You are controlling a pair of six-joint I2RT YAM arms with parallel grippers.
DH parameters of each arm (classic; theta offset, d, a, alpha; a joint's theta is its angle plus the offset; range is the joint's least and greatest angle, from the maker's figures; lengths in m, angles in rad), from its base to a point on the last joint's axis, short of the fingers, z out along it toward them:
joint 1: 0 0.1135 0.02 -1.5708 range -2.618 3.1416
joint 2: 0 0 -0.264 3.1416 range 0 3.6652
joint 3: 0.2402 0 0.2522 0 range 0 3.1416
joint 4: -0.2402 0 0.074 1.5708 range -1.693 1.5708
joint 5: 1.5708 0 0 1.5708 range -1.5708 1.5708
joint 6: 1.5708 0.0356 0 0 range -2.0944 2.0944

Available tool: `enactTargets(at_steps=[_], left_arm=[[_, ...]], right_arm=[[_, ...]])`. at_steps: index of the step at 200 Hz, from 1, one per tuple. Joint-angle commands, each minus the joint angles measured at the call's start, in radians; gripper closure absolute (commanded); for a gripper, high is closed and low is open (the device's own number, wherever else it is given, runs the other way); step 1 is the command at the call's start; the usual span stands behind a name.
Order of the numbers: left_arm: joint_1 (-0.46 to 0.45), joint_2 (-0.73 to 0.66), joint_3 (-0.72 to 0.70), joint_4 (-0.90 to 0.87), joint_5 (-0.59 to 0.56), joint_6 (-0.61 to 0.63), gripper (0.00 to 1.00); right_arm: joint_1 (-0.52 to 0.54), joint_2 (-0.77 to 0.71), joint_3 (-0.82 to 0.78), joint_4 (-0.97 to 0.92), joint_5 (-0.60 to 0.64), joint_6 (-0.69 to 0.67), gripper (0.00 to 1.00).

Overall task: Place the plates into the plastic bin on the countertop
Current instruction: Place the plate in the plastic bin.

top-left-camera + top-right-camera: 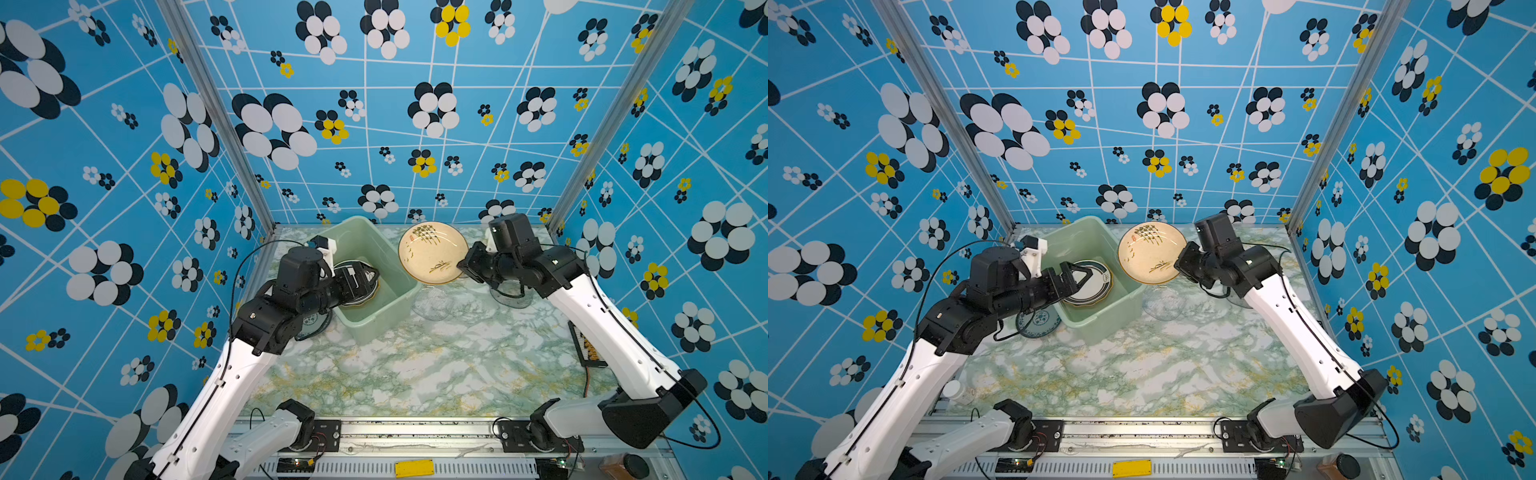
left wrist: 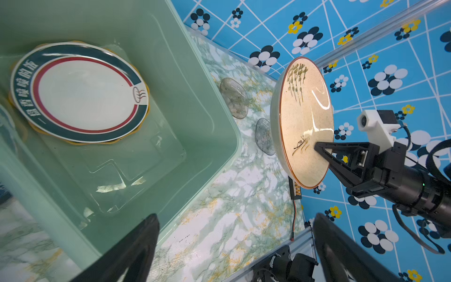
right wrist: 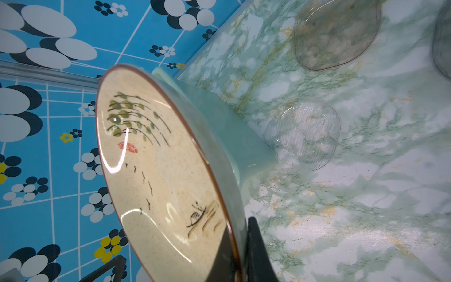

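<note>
The pale green plastic bin (image 1: 376, 328) (image 1: 1100, 328) stands at the back left of the marbled countertop (image 1: 415, 365). Inside lies a white plate with a dark rim (image 2: 80, 95) (image 1: 1088, 282) on a yellow scalloped one (image 2: 144, 117). My left gripper (image 1: 374, 277) (image 1: 1086, 276) (image 2: 234, 217) hangs open over the bin, holding nothing. My right gripper (image 1: 461, 266) (image 1: 1179, 264) (image 3: 240, 239) is shut on the rim of a cream plate (image 1: 432, 251) (image 3: 158, 183), tilted up beside the bin's right wall (image 3: 234, 136). Clear glass plates (image 3: 305, 134) (image 3: 334, 34) lie on the counter.
A small blue-green patterned plate (image 1: 1038, 322) lies left of the bin under my left arm. Another glass plate (image 1: 511, 297) sits beneath my right arm. A black strip with a wire (image 1: 586, 345) lies at the counter's right edge. A white bottle (image 1: 957, 390) stands front left.
</note>
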Motion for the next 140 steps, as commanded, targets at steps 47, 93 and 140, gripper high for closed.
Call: enactTargets(at_steps=[47, 93, 140], left_arm=[[0.015, -0.146, 0.136, -0.223, -0.359, 0.139, 0.01], [0.014, -0.210, 0.121, -0.251, -0.411, 0.169, 0.01], [0.015, -0.215, 0.098, -0.232, -0.363, 0.213, 0.01]], right_arm=[[0.182, 0.299, 0.399, 0.016, 0.158, 0.133, 1.00], [0.253, 0.460, 0.534, 0.027, 0.238, 0.279, 1.00], [0.304, 0.620, 0.653, 0.035, 0.288, 0.405, 1.00]])
